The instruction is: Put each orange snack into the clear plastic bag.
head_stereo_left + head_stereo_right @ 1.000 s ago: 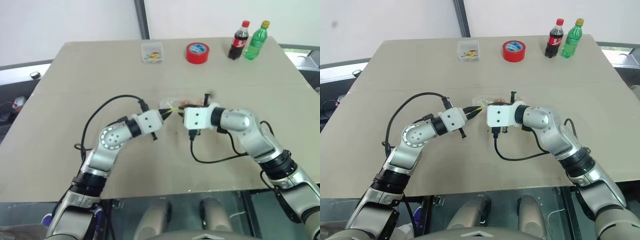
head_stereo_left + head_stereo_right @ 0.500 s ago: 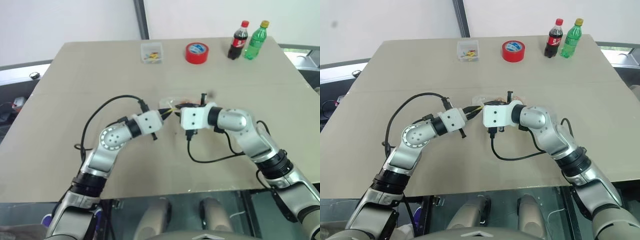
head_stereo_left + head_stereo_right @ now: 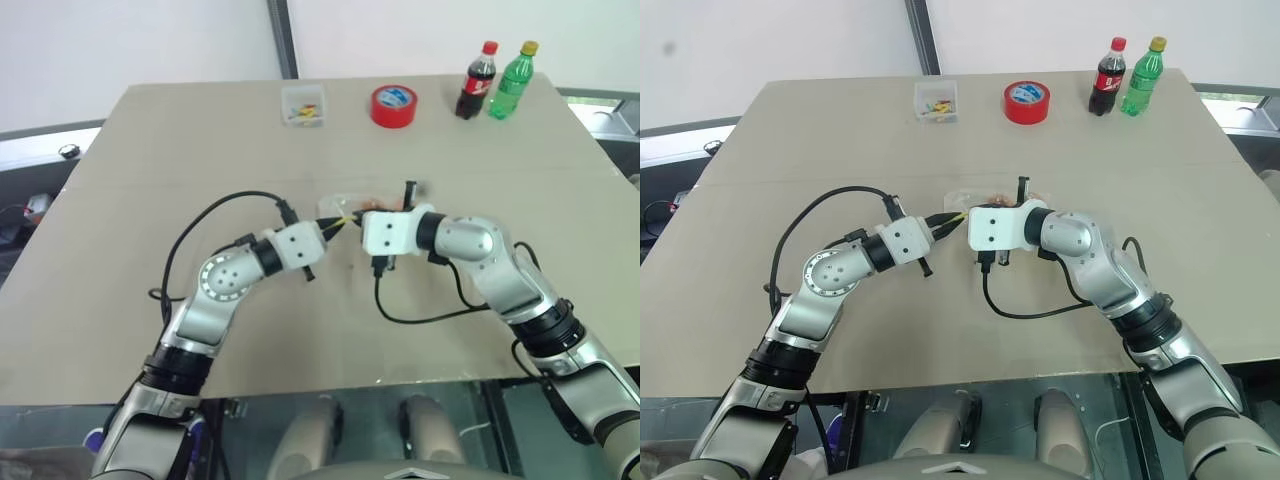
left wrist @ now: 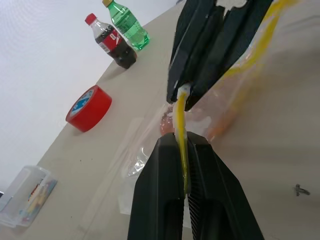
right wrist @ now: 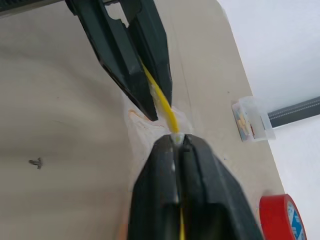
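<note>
Left tool (image 4: 184, 167) clamped tight on yellow seal strip (image 4: 180, 131) of clear plastic bag (image 4: 150, 150). Right tool (image 5: 178, 145) pinched closed on same strip, tip to tip with left. Bag at frame centre on desk (image 3: 150, 170). Orange snacks (image 4: 220, 125) inside bag, near strip.

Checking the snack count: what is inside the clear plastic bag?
Orange shapes show through the clear plastic bag, blurred by crinkles. Both hands pinch its yellow seal strip, so their number stays unclear.
</note>
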Controlling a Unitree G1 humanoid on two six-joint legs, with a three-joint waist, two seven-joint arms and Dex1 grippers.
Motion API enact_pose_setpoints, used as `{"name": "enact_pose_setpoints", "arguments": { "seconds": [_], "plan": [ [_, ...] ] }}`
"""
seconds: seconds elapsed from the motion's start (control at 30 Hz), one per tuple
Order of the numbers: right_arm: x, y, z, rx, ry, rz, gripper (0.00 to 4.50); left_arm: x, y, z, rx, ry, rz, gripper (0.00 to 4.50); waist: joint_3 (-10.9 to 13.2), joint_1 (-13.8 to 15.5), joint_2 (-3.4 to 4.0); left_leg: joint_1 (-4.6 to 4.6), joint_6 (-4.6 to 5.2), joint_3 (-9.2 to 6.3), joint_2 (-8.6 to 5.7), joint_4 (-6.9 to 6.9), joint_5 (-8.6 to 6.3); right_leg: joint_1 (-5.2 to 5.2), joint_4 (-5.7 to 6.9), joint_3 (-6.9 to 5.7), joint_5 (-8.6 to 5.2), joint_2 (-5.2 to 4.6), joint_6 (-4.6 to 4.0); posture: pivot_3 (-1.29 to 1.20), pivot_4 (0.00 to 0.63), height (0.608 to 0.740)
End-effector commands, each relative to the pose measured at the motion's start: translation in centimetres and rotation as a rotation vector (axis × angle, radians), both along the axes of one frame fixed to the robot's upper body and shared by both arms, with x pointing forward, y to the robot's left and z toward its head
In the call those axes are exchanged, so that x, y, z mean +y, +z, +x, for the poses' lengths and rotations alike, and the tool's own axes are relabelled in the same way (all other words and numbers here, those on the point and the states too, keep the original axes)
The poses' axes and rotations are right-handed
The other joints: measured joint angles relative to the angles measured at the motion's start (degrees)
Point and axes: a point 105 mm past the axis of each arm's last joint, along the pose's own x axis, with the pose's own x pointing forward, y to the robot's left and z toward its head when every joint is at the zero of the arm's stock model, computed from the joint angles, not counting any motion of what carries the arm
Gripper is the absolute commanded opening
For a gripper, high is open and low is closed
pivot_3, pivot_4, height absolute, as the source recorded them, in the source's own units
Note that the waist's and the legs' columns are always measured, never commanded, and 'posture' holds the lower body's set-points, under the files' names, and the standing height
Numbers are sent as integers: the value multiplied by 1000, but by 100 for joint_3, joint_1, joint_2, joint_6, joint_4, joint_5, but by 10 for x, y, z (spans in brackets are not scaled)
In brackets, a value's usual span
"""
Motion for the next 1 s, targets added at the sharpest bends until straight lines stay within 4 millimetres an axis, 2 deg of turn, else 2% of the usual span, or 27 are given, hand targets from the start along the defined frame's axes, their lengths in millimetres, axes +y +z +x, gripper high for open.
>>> {"name": "enact_pose_setpoints", "arguments": {
  "seconds": [0.03,0.3,0.37,0.57,0.73,1.0],
  "plan": [
    [1,20,-5,-71,12,35,47,2,14,-1,-48,5,-28,0,0,0,0,0,0,0,0,0,0,0,0,0,0,0,0,0,150,740],
    [-1,15,-6,-54,-1,30,47,3,13,-1,-42,12,-36,0,0,2,0,0,0,0,0,0,0,0,0,0,0,0,0,0,150,740],
    [-9,11,-3,-40,-36,25,47,7,17,2,-46,33,-64,0,0,4,0,0,0,0,0,0,0,0,0,0,0,0,0,0,150,740],
    [-62,4,9,-15,-224,0,47,25,29,10,-63,107,-126,0,0,24,0,-1,0,-2,-1,0,0,1,-1,-1,0,-1,0,0,150,740],
    [-100,8,15,-18,-370,16,47,30,29,12,-56,126,-141,0,0,20,0,0,0,0,-1,1,0,1,0,0,0,-1,0,0,150,740],
    [-144,15,21,-31,-507,5,47,36,33,19,-41,148,-184,0,0,26,0,1,1,3,-1,1,0,2,0,3,0,-2,0,0,150,740]
  ]
}}
